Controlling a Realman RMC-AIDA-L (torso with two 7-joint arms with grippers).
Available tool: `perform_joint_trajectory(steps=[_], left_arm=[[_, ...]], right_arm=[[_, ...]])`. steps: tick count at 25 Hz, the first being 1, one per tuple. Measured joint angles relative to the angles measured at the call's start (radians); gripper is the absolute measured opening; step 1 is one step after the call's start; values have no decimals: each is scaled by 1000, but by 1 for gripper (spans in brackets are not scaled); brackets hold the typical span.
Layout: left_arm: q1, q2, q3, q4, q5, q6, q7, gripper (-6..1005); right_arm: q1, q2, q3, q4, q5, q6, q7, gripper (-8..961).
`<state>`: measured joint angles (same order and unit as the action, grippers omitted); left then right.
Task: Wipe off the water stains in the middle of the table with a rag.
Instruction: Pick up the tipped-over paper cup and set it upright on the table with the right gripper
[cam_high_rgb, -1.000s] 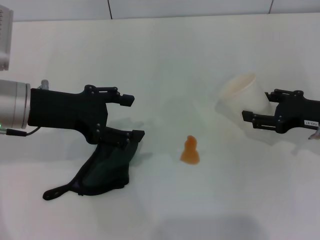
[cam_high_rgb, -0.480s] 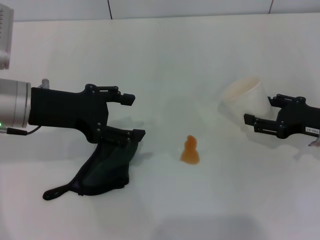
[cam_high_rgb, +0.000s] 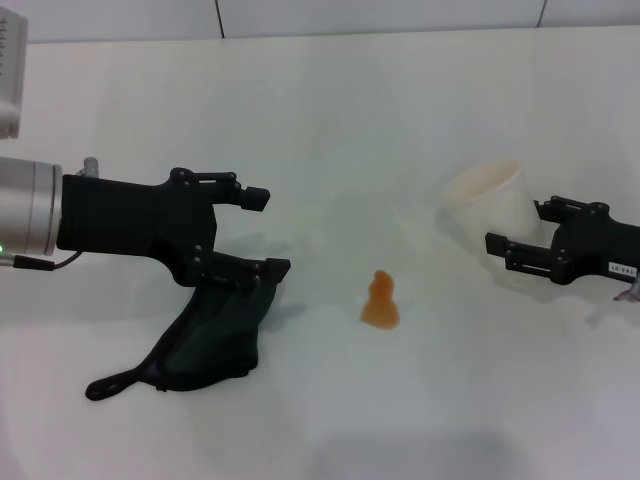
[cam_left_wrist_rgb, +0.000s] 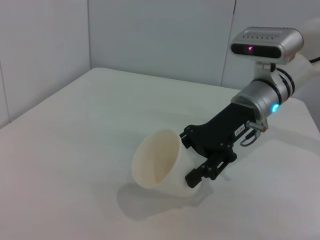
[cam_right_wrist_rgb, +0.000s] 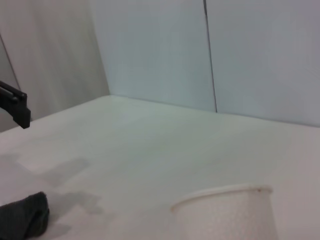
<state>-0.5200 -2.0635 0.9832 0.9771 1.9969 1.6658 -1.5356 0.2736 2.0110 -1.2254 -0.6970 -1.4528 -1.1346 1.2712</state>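
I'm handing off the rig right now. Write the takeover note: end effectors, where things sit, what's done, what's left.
Left end effector: open, lower finger above the rag, not yet gripped.
Right end effector: holding the white cup, which is tilted at the table's right side.
Water stains: orange blotch mid-table, to the right of the rag, untouched.
Done: left arm above the rag.
Left: grip the rag, wipe the blotch.

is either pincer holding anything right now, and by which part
The white cup is held. The left pincer is open, its lower finger above the rag's top edge. The right pincer holds the cup between its fingers.
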Motion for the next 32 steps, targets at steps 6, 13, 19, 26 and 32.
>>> perform_joint_trajectory(steps=[6, 13, 19, 26, 32], left_arm=[[-1, -1, 0, 2, 1, 3, -2, 889], [-2, -1, 5, 9, 1, 9, -11, 889], [-3, -1, 5, 9, 0, 9, -14, 889], [-2, -1, 6, 9, -1, 10, -15, 889], [-2, -1, 6, 9, -1, 11, -15, 890]], right_arm=[[-2, 0, 4, 30, 17, -5, -13, 719], [-2, 0, 5, 50, 34, -13, -36, 719], [-2, 0, 4, 64, 34, -13, -37, 720], [-3, 0, 6, 76, 36, -11, -35, 722], [-17, -1, 8, 76, 45, -13, -28, 725]])
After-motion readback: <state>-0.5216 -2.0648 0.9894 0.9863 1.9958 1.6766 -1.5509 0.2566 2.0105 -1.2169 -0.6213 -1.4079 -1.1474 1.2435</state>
